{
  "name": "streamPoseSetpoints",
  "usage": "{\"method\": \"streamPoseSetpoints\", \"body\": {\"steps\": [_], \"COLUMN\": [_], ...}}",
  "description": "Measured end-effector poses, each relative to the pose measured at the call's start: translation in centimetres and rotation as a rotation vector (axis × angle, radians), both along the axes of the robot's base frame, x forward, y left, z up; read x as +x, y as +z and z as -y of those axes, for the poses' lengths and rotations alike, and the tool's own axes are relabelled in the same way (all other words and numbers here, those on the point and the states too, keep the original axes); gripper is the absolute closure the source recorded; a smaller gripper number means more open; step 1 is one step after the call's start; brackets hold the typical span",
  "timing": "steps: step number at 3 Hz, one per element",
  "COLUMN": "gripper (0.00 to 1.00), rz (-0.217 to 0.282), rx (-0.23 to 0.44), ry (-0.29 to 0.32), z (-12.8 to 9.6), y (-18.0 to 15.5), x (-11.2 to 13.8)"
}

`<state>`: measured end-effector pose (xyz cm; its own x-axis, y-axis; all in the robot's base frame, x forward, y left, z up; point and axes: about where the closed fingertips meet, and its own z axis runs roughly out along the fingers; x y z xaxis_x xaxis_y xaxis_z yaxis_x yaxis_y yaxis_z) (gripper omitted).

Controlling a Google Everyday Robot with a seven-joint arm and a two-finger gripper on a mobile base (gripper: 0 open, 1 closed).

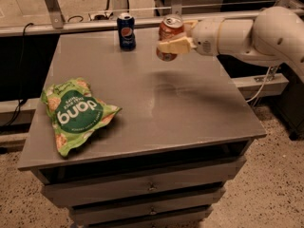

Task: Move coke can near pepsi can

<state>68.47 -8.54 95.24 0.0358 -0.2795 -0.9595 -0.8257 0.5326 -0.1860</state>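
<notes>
One grey table (190,113) fills most of the camera view, with drawers (152,186) stacked under its top and a speckled floor (280,175) around it. Reaching in from the right edge, the white robot arm (266,32) extends leftward over the far part of the table. A green snack bag (76,113) lies flat near the table's front left corner, well apart from both cans. At the end of the arm, the gripper (176,38) is closed on the coke can (170,31), one pale finger (173,45) crossing the can's front side and the other finger showing behind it. The coke can is held clear of the surface over the far middle of the table, roughly upright with its silver top showing, and a faint shadow lies on the table below it. The pepsi can (126,31) stands upright on the table near the far edge, left of the coke can; the two cans are near each other but not touching, with a visible gap of bare table between them.
</notes>
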Motion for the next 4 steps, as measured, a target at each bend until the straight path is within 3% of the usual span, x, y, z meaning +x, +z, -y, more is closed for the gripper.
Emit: {"method": "streamPoseSetpoints", "body": {"steps": [1, 3, 4], "gripper": [1.00, 1.00, 1.00], "rz": [0.010, -0.010, -0.036], "rx": [-0.011, -0.017, -0.004], "ry": [-0.003, -0.088, -0.085], "z": [-4.0, -7.1, -8.5], "y": [-0.6, -2.5, -3.1], "x": [4.0, 11.2, 12.6]}}
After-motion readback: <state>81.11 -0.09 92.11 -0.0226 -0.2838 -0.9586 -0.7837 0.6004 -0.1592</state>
